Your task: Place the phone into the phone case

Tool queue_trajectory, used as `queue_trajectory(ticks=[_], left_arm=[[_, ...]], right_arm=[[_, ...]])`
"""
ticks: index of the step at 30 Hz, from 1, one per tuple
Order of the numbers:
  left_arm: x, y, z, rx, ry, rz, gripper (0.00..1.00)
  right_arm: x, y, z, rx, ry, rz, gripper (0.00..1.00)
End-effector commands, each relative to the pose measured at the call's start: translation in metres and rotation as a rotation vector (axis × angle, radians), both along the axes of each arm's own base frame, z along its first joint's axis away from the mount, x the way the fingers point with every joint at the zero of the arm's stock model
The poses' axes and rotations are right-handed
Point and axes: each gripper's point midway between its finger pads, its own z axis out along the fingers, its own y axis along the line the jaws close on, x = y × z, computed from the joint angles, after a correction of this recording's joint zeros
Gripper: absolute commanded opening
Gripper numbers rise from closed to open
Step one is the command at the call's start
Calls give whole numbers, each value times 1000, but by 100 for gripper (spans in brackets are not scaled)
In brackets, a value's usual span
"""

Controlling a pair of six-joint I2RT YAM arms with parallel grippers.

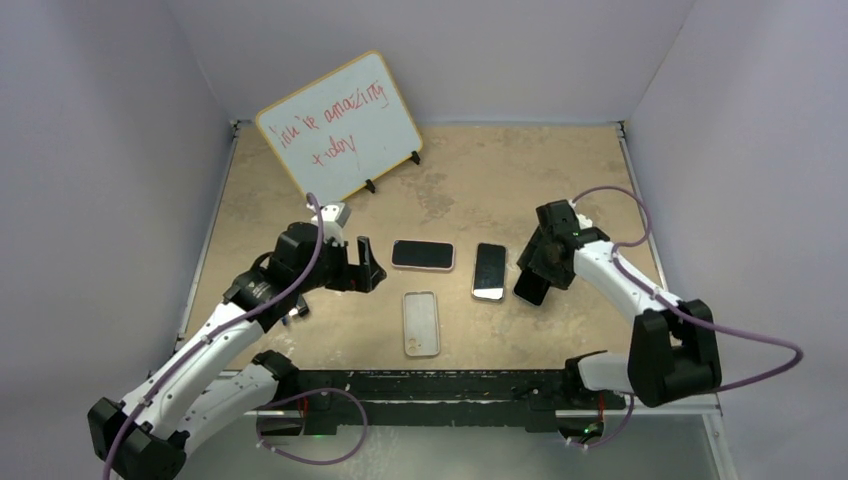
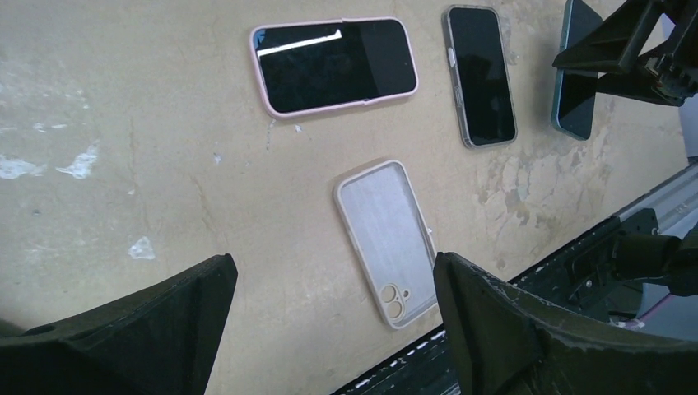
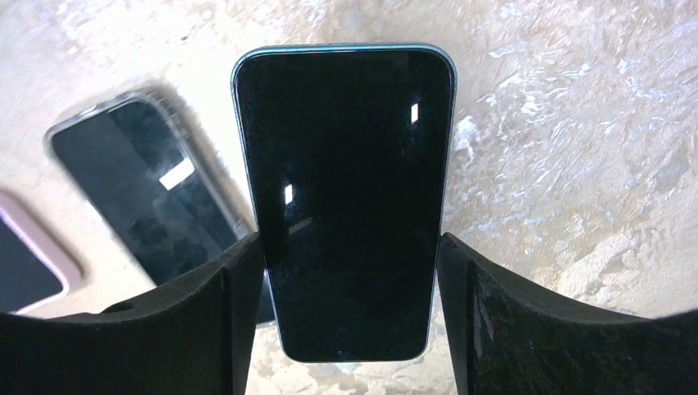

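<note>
Phone (image 3: 346,148), dark-screened with a teal rim, sits clamped between the fingers of the right gripper (image 3: 347,255) over the table's (image 1: 480,180) right side, while the empty phone case (image 1: 421,323) lies flat near the front edge and the left gripper (image 1: 368,268) hangs spread wide, holding nothing.

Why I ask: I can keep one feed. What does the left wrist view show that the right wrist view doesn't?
Only left wrist: the empty case, open side up, and the open left pincer. Only right wrist: how the right pincer clamps the bare phone by its long edges. Both: that phone, the clear-cased phone, the pink-cased phone (just a corner in the right wrist view) and the table.
</note>
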Motion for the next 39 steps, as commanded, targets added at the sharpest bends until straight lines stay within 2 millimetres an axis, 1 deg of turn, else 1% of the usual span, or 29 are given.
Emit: queue_trajectory(ticks=[1,3,5,8,11,13,17,19,21,23,24,26,28,30,32,36,39], left_arm=[[2,-20,-8,-94,41,-27,94],[0,-25,-17,-116,70,-35,94],[-1,-34,-22,-153,93,-59,94],[-7,-45,-31,-205,152,-90,94],[-8,-49,-32,-228,174,-89,94],[-3,-42,-26,-206,145,-56,94],[6,-18,5,-134,31,29,94],[7,-8,23,-111,-24,57,94],[6,1,36,-91,-53,76,94],[4,5,45,-88,-68,86,94],[3,6,46,-88,-68,88,94],[1,7,47,-93,-71,89,94],[0,10,46,-90,-73,98,94],[-1,14,46,-77,-73,110,94],[-2,17,47,-69,-77,122,94],[-5,23,50,-68,-92,137,94],[-5,26,51,-64,-100,148,94]], right_arm=[[-10,9,14,20,-43,61,46],[-11,22,22,68,-88,106,45],[-12,41,31,128,-135,182,45],[-19,71,38,213,-182,275,46],[-27,101,43,299,-215,338,45],[-32,119,44,332,-227,373,45],[-47,166,47,386,-239,501,45],[-53,188,50,398,-251,551,45],[-59,208,55,408,-260,588,45],[-64,229,60,429,-273,619,45],[-67,240,61,438,-280,634,45],[-74,261,58,458,-279,653,46],[-82,278,52,472,-263,672,46],[-88,293,49,471,-261,679,46],[-91,302,48,458,-268,675,46],[-89,309,38,429,-269,663,48],[-87,310,29,406,-253,655,49]])
